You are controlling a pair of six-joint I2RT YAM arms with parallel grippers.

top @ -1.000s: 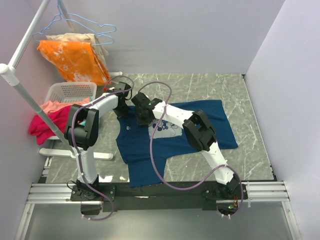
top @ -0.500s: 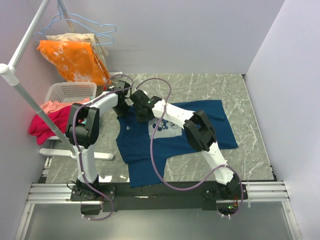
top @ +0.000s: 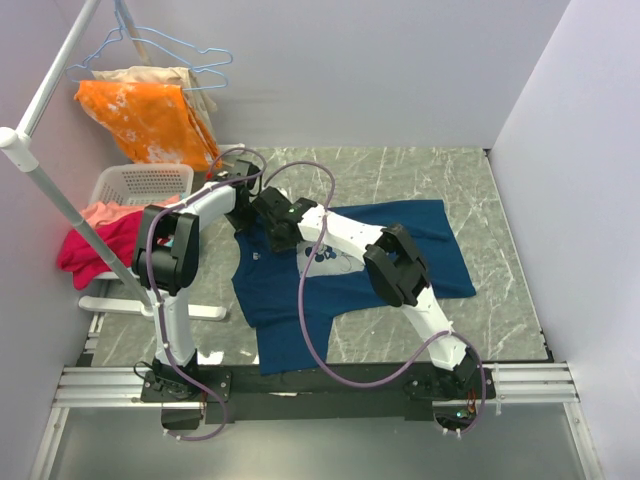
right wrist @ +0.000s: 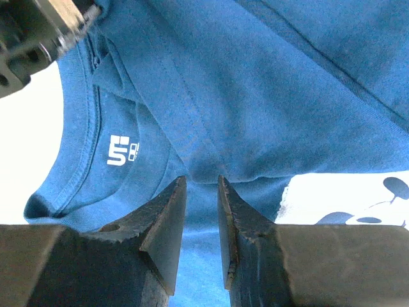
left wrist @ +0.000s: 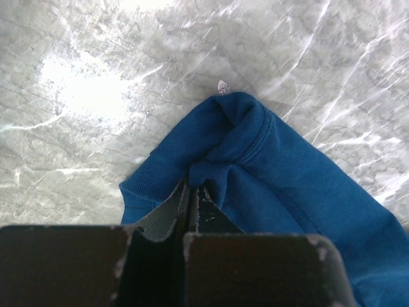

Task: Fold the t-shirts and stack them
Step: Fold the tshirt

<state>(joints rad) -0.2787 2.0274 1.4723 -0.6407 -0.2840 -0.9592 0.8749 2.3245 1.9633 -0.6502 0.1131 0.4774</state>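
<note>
t-shirt (top: 275,300): navy cloth, soft, matt, fine knit; ribbed collar, stitched seams, flat white printed neck label, smooth pale chest print. desk (top: 430,180) under the t-shirt: grey marble look, smooth, semi-gloss, glare patches. left fingers (left wrist: 160,220) and right fingers (right wrist: 167,220) at the t-shirt: dark, matt, hard, edges chipped and scuffed pale; plastic or rubber, can't tell. Left of the t-shirt: basket (top: 145,182), white plastic lattice; red cloth (top: 90,245), matt. Behind the t-shirt, to the left: orange cloth (top: 150,125), blotchy, on thin pale-blue wire hangers (top: 190,50).

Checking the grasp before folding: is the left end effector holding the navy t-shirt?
Yes, the left wrist view shows the left end effector shut on a bunched edge of the navy t-shirt.
</note>
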